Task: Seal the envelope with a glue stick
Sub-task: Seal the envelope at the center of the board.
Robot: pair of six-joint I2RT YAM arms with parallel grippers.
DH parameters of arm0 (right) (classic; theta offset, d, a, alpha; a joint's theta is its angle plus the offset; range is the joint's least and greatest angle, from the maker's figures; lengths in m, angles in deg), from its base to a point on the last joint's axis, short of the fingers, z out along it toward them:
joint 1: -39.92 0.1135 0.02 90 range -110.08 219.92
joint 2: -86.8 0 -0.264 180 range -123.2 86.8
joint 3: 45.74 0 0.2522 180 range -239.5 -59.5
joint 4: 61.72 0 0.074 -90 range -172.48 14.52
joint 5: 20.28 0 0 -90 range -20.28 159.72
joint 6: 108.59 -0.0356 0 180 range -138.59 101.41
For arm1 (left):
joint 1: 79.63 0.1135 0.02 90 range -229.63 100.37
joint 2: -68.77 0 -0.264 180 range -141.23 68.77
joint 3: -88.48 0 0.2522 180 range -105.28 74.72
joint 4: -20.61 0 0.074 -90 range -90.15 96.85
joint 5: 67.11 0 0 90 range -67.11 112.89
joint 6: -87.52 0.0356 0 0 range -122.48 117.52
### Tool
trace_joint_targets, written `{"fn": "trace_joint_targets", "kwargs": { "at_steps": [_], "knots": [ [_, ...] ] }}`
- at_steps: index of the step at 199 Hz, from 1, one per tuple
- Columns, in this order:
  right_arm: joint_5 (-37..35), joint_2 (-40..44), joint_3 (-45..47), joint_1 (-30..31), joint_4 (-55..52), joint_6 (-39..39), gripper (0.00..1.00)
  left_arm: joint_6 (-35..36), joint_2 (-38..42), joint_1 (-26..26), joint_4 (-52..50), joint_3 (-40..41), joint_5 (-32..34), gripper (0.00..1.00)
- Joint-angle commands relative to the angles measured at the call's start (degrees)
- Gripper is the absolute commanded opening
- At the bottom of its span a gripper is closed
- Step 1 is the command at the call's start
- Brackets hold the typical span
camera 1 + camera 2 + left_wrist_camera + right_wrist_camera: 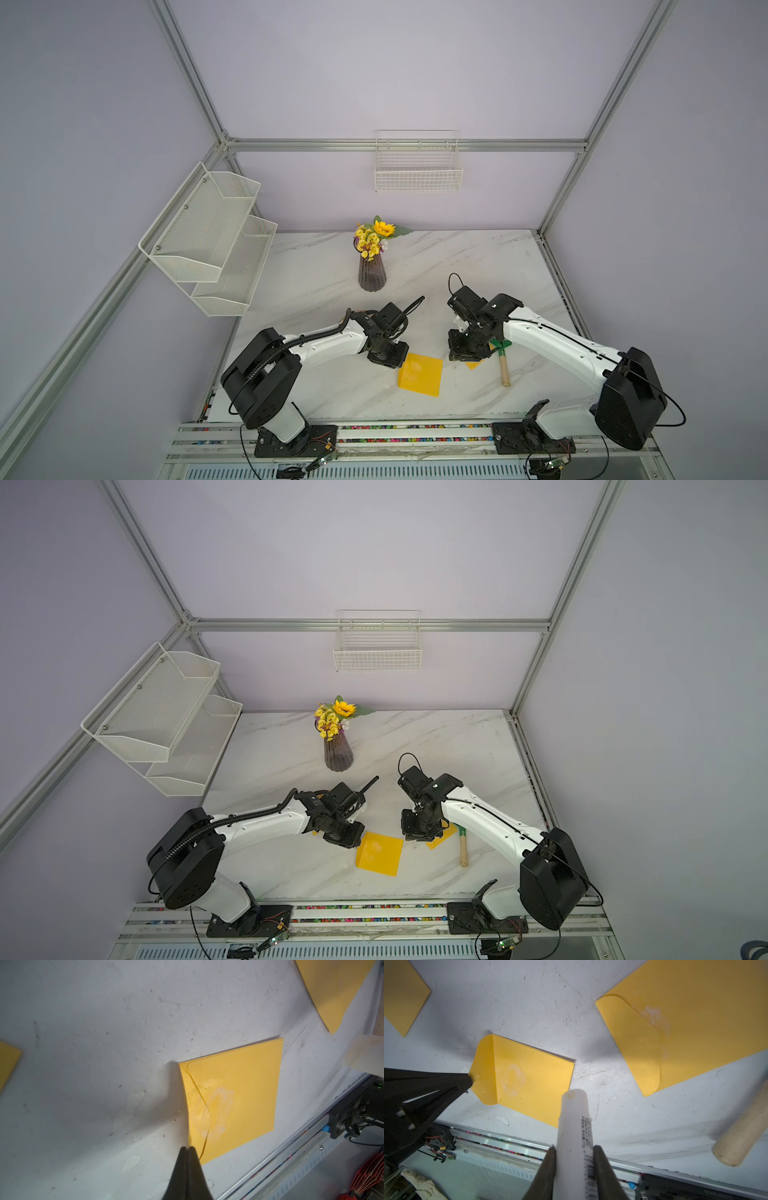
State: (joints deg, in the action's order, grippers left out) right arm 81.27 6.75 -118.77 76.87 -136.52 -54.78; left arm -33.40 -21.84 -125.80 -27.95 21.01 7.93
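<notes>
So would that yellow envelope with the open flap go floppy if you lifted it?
Probably bendy: the envelope is thin paper, and its flap curves where the left gripper grips it. Likely very light, lying flat on the table. Pushed, it may slide rather than roll.

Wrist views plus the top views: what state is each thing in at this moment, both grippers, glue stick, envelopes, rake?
left gripper: shut, pinching the flap tip of the envelope.
envelope: flap lifted off the body, white glue smear on the body.
right gripper: shut on the glue stick.
glue stick: clamped; capped or not, unclear.
second envelope: flap folded down, smear beside it.
rake: lying flat, not held.
</notes>
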Motion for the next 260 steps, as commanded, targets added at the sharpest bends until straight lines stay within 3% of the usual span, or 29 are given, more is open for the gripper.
{"fn": "trace_joint_targets", "kwargs": {
  "at_steps": [1,71,101,143,183,260],
  "knots": [
    [1.43,-0.69,1.21,-0.25,1.23,0.68,0.0,-1.05,-1.06,-0.4,1.66,-1.72,-1.08,0.05],
    [3.04,-1.6,2.85,-0.25,2.66,0.77,0.0,-0.84,-3.49,-1.82,2.02,-3.76,-1.31,0.04],
    [2.78,-1.6,2.59,-0.3,2.2,0.59,0.0,2.45,-1.62,-1.04,-5.38,-4.33,3.3,0.03],
    [1.9,-1.67,2.06,-0.3,1.55,0.67,0.0,7.07,-1.61,0.29,-20.81,-9.1,15.85,0.04],
    [1.14,-1.62,1.61,-0.3,0.97,0.63,0.0,6.86,-3.44,0.8,-25.79,-11.9,22.6,0.04],
    [1.11,-1.56,2.85,-0.3,1.01,0.69,0.0,4.82,-7.0,-1.34,-19.94,-11.45,17.77,0.06]
  ]
}}
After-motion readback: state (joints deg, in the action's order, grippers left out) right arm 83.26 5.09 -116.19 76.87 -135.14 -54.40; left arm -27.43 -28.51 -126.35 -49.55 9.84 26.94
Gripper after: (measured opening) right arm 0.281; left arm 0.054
